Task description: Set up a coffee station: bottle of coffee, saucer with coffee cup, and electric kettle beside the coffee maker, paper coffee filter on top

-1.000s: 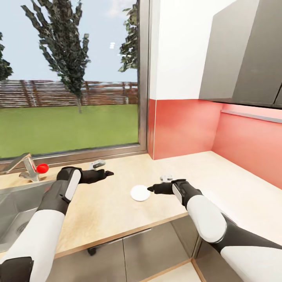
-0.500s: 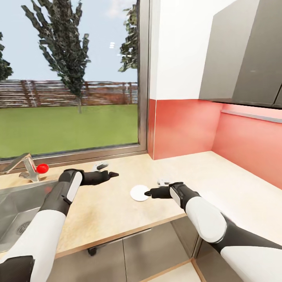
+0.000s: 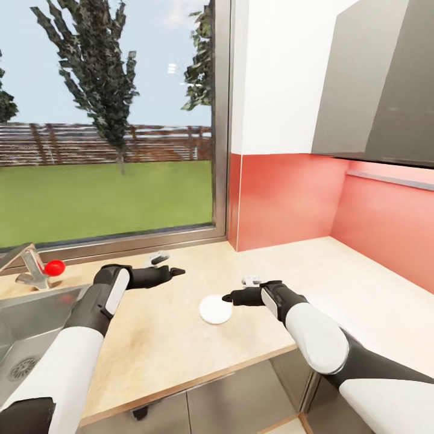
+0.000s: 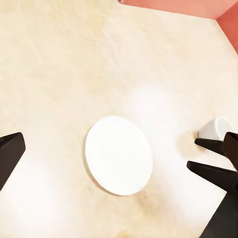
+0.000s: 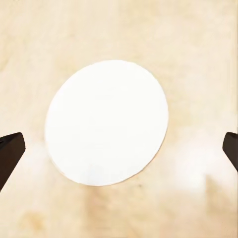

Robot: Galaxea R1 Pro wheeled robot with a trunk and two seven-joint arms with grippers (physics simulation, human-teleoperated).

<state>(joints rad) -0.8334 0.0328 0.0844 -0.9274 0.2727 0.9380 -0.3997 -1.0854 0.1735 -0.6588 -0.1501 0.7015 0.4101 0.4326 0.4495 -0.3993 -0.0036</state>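
The saucer (image 3: pixel 214 309) is a small flat white plate lying on the light wood kitchen countertop (image 3: pixel 163 325). My right gripper (image 3: pixel 227 298) hovers just above its right rim, open, with nothing between the fingers. In the right wrist view the saucer (image 5: pixel 106 122) lies between the two spread fingertips (image 5: pixel 10 151). My left gripper (image 3: pixel 177 272) is open over bare countertop, behind and left of the saucer. The left wrist view looks down at the saucer (image 4: pixel 118 154), with the right gripper's dark fingers (image 4: pixel 210 171) beside it. The kitchen shelf (image 3: pixel 389 179) runs along the red backsplash at far right.
A steel sink (image 3: pixel 27 334) and a faucet with a red knob (image 3: pixel 54 267) are at the left. A large window (image 3: pixel 108 120) runs behind the counter. Dark grey upper cabinets (image 3: pixel 380 84) hang at the right above the red backsplash (image 3: pixel 289 199). Countertop continues right along the corner.
The head camera shifted slightly, so the sink slid left in view. My right gripper lowered and drew in over the saucer's rim. My left gripper reached further right.
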